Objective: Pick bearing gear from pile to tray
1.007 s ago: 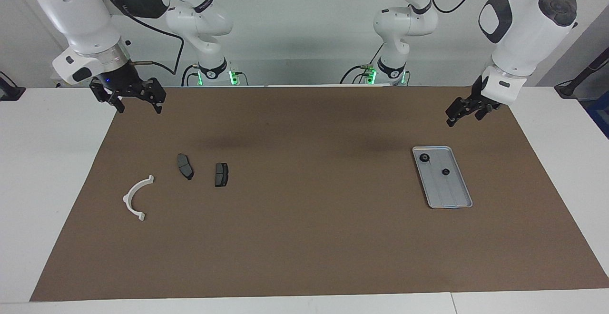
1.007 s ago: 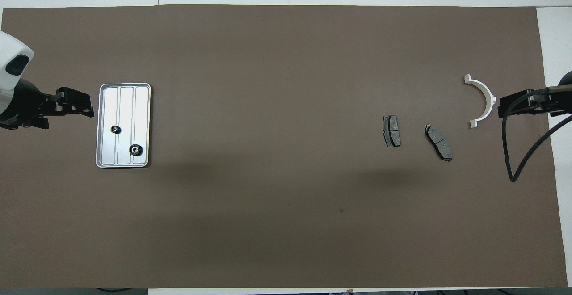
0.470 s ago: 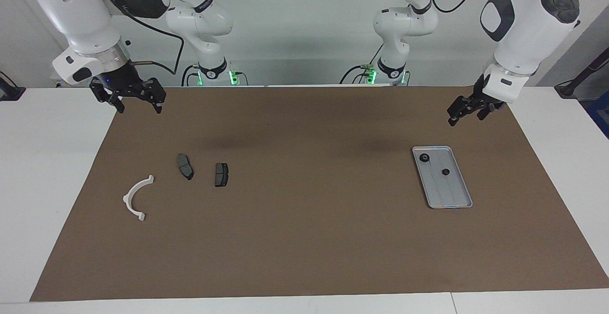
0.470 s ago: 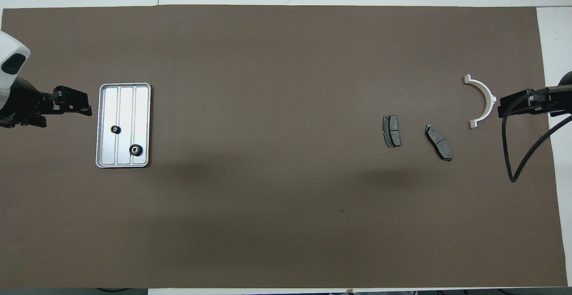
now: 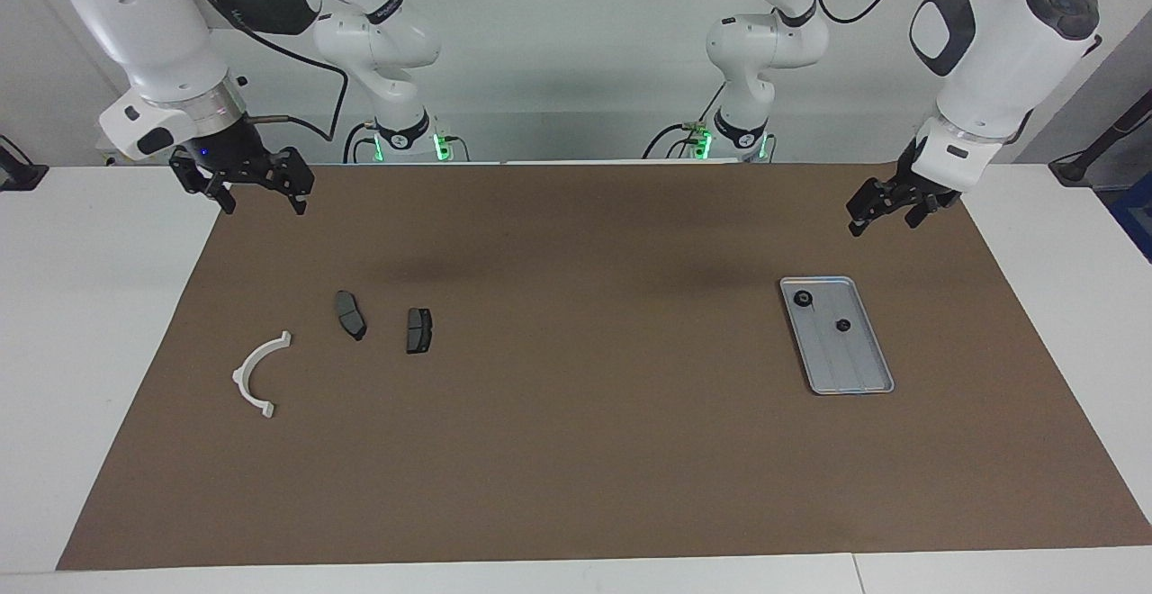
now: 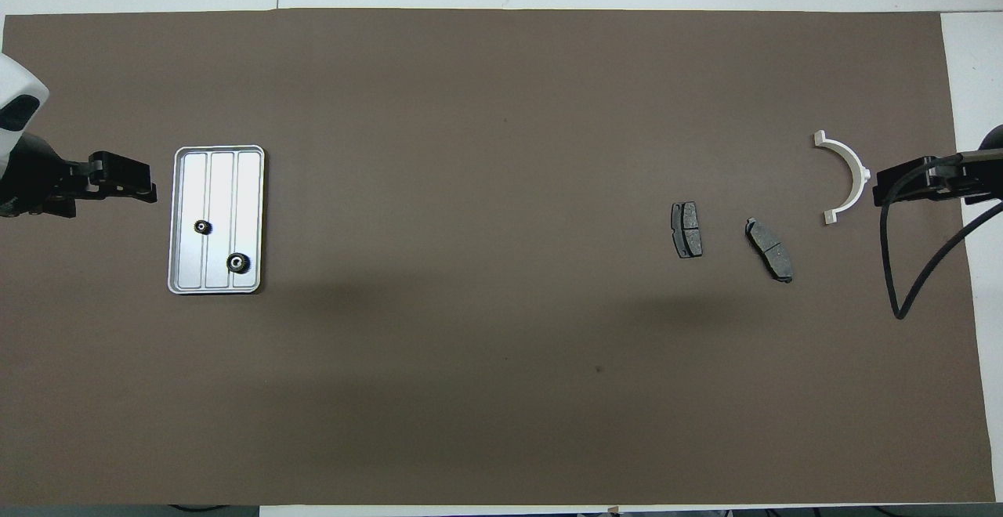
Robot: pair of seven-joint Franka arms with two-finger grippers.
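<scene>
The left gripper hangs wide and empty beside the tray, which holds two bearing gears; none show among the pile, under the wide, empty right gripper. Seemingly done.

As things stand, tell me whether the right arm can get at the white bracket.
Probably yes. The right tool hangs open and empty above the mat's edge at that end, and the bracket lies alone on bare mat, apart from the two pads, with nothing between.
</scene>
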